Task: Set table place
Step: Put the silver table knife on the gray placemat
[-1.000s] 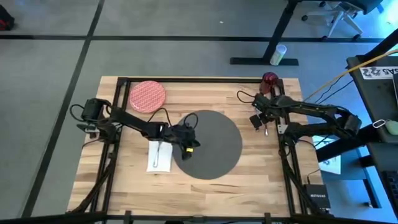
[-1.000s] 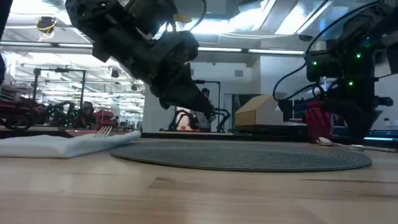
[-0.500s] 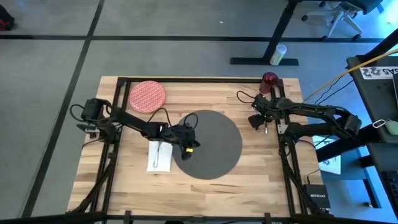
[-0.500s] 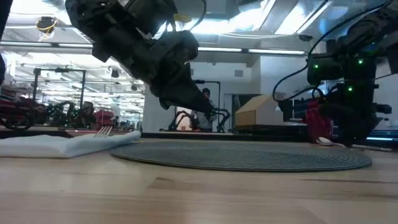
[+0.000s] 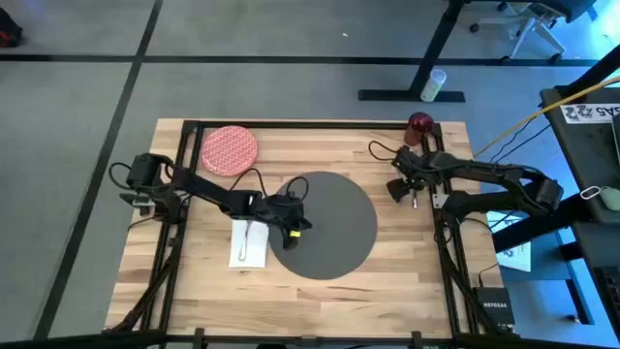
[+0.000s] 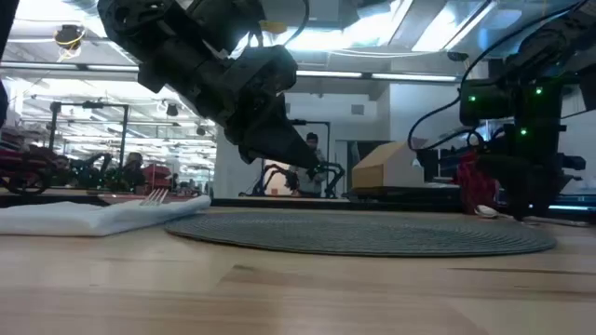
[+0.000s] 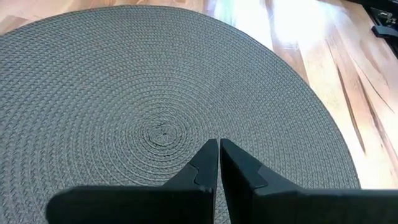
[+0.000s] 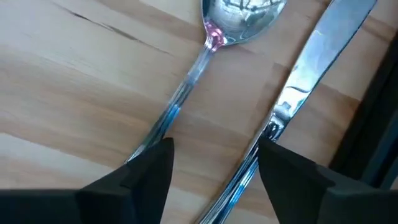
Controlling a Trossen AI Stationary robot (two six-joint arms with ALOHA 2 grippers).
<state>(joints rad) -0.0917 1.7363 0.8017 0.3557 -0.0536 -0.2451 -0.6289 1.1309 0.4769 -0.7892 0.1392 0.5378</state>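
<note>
On the front right corner of the worktop [image 5: 320,145] lies a dark box [image 5: 495,310] with white lettering that seems to read "NETGEAR"; a white sheet [image 5: 587,111] further back carries dark print too small to make out.

The worktop is pale butcher-block wood with a black frame. A round dark grey mat [image 5: 325,225], woven in concentric rings, lies near its middle. A red patterned plate [image 5: 230,149] sits at the far left, well apart from the mat. A white napkin [image 5: 249,242] lies just left of the mat, with a silver fork [image 5: 250,236] on top; in the low view the fork's tines [image 6: 155,196] show above the folded cloth [image 6: 93,216]. A small dark red cup [image 5: 420,124] stands at the far right corner; what it holds cannot be seen.

The left hand [image 5: 294,225] hovers over the mat's left part, its fingers [image 7: 239,171] pressed together above the weave [image 7: 124,93].

The right hand [image 5: 411,190] is at the right edge of the worktop, right of the mat. Its fingers [image 8: 149,171] are spread just above the wood, straddling the handles of a silver spoon [image 8: 205,56] and a knife [image 8: 298,93], which lie side by side, near but not touching. The spoon's bowl reflects a pink glint. The knife lies next to the black frame.
</note>
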